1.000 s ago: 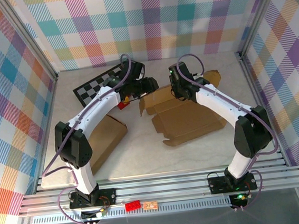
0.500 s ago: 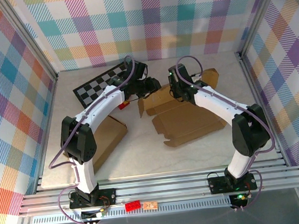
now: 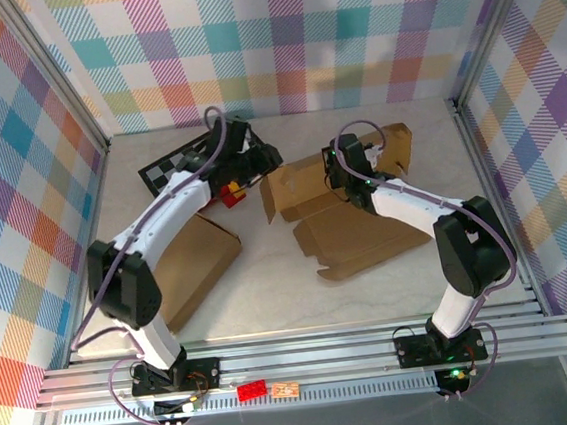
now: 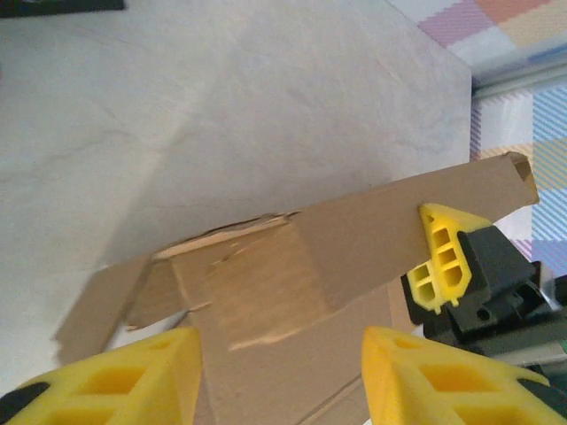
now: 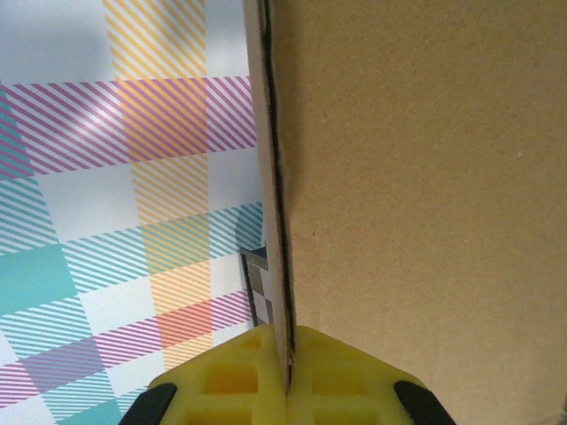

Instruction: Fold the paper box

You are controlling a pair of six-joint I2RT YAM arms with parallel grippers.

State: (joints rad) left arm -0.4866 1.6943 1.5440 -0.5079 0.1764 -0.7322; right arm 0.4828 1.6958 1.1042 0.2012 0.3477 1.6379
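The brown paper box (image 3: 357, 223) lies partly unfolded at mid table, its back panels (image 3: 296, 183) raised. My right gripper (image 3: 339, 170) is shut on the edge of one raised panel (image 5: 416, 177); the pinched cardboard runs straight up between its fingertips (image 5: 288, 376). My left gripper (image 3: 261, 160) hovers just left of the box, open, with nothing between its fingers (image 4: 142, 381). In the left wrist view the raised cardboard panel (image 4: 292, 274) lies ahead of that gripper (image 4: 283, 381), and the right gripper's yellow finger (image 4: 438, 257) grips the panel's far end.
A second flat cardboard piece (image 3: 190, 264) lies at the left front under the left arm. A checkerboard (image 3: 171, 169) rests at the back left, with a red brick (image 3: 229, 193) beside it. Checked walls close in the table on three sides.
My left gripper has drawn back to the left, away from the box's raised panel. The right gripper has stayed shut on the panel and shifted slightly right and forward with it.
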